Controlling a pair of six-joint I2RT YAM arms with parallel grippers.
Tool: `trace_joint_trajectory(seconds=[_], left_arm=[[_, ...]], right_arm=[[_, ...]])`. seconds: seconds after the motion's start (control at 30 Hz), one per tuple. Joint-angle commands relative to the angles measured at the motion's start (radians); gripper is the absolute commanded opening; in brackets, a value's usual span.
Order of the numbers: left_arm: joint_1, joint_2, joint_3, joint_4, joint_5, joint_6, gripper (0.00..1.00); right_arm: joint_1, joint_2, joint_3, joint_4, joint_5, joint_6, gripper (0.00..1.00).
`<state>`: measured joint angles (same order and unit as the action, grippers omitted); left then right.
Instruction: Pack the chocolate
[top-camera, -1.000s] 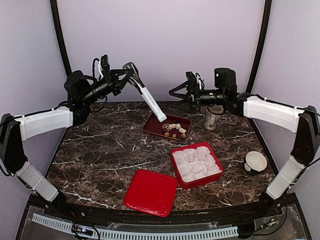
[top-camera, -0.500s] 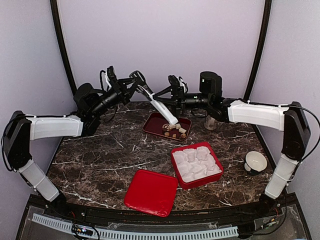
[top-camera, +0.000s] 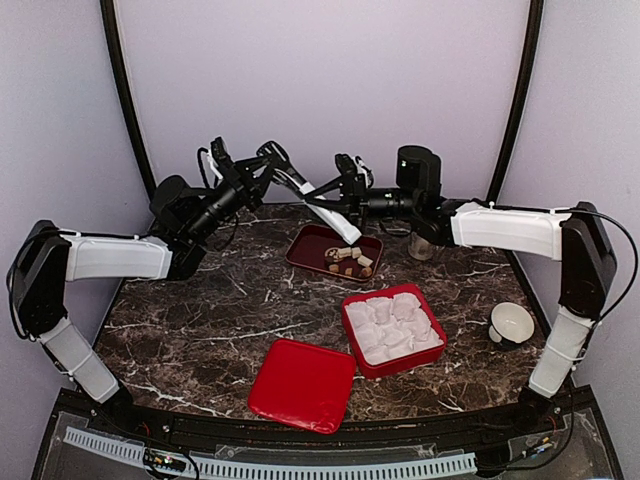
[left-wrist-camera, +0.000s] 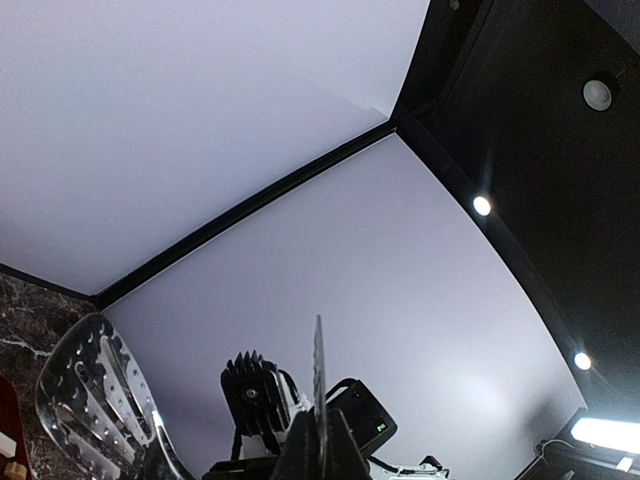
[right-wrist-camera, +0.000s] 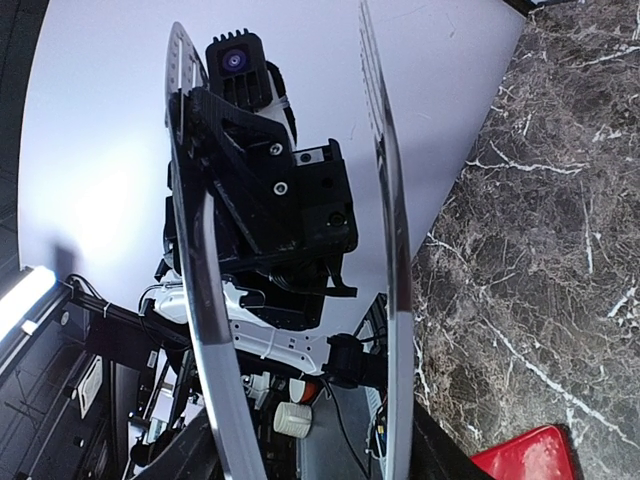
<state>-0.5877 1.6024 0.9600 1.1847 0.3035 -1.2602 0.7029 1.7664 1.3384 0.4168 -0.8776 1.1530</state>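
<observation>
Clamped shut in left gripper (top-camera: 266, 164): silver, white-tipped metal tongs (top-camera: 341, 226). Straddled by right gripper (top-camera: 330, 196), grip unclear. Below both, near the tips: small brown chocolate lumps (top-camera: 347, 259).

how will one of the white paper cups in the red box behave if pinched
Probably very light: the cups look like thin crinkled paper. Likely to crush under a squeeze. They sit packed together in the box, so lifting one may drag neighbours.
</observation>
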Motion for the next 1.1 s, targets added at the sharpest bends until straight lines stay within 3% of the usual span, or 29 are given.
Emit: trace_joint_trajectory(seconds=[0.0,0.4,0.73,0.97,1.07], left_arm=[[-0.011,-0.021,-0.015,0.013,-0.042,0.041,0.0],[-0.011,-0.068,-0.069,-0.072,-0.134,0.067,0.0],[-0.011,-0.127,-0.094,-0.212,-0.209,0.092,0.0],[-0.011,-0.118,-0.088,-0.214,-0.189,0.096,0.0],[-0.011,-0.126,-0.066,-0.275,-0.171,0.106,0.17]], right_arm=[[0.01,-0.01,0.031,0.021,-0.011,-0.029,0.52],[0.01,-0.025,0.044,-0.076,-0.023,-0.104,0.37],[0.01,-0.034,0.072,-0.172,-0.052,-0.183,0.46],[0.009,-0.035,0.078,-0.189,-0.053,-0.191,0.34],[-0.009,-0.042,0.074,-0.214,-0.051,-0.204,0.31]])
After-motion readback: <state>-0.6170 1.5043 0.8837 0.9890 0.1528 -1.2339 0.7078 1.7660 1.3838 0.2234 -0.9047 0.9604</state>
